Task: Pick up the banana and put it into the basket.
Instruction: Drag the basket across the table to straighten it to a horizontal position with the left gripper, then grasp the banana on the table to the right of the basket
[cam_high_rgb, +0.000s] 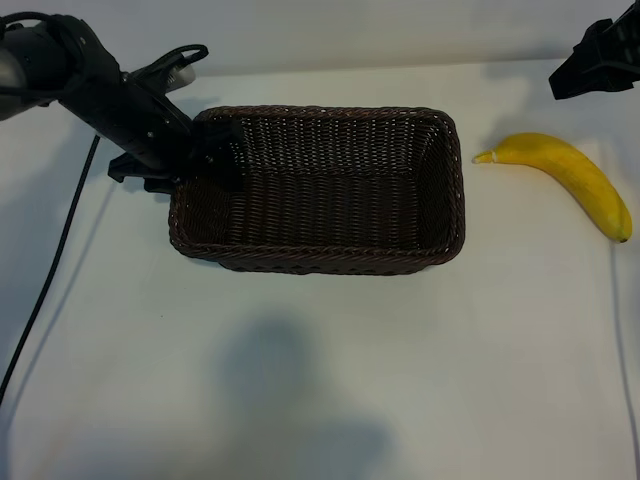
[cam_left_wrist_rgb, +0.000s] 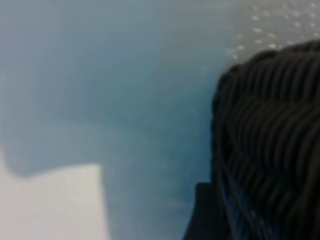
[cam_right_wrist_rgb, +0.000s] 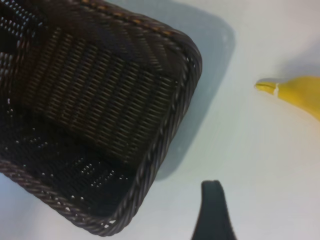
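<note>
White counter (cam_high_rgb: 330, 380) runs across the whole scene, carrying a rectangular dark brown woven wicker basket (cam_high_rgb: 330, 190) near its middle and a curved, smooth, bright yellow banana (cam_high_rgb: 572, 178) towards its right edge. The basket is empty, so the banana has not yet been lifted.

At the basket's left end, the left end effector (cam_high_rgb: 205, 160) sits against the wicker rim. It looks placed there to steady or shift the basket, though its fingers merge with the dark weave and I cannot tell whether they are spread or pinching the rim.

Near the counter's far right corner, the right end effector (cam_high_rgb: 600, 62) hangs above the surface with nothing in it. Only one dark finger (cam_right_wrist_rgb: 215, 212) shows in its wrist view, so the jaw gap itself is not visible.

Lying flat on the counter, the banana points its pale stem tip at the basket's right wall, apart from it. It rests near the right end effector, on the side towards the counter's front edge, so this arm seems the natural one to reach it.
</note>
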